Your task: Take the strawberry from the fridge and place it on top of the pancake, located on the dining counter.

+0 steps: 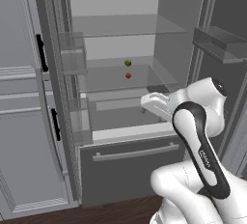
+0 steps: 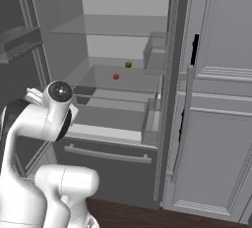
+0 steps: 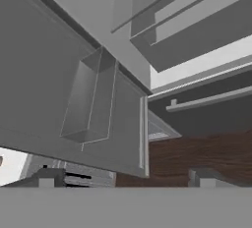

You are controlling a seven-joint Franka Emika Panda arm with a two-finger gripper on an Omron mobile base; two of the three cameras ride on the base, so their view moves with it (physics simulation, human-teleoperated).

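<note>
The fridge (image 1: pixel 120 165) stands with both doors open. The strawberry (image 1: pixel 128 76) (image 2: pixel 116 76), tiny and red, lies on the middle glass shelf. A small yellow-green fruit (image 1: pixel 128 63) (image 2: pixel 128 65) sits just behind it. My gripper (image 3: pixel 127 180) is open, its two pale tips wide apart with nothing between them. In the left base view the gripper (image 1: pixel 146 102) hovers in front of the fridge, below and to the right of the strawberry and apart from it, pointing down and to the left. The pancake and the dining counter are out of view.
The left fridge door (image 1: pixel 58 88) carries clear bins (image 1: pixel 73 54) (image 3: pixel 91 99). The right door has a bin (image 1: pixel 217 42) too. Below the shelves the bottom drawer has a long bar handle (image 1: pixel 136 152) (image 3: pixel 209 99). Panelled cabinets (image 2: pixel 216 124) flank the fridge on a dark wood floor (image 3: pixel 197 148).
</note>
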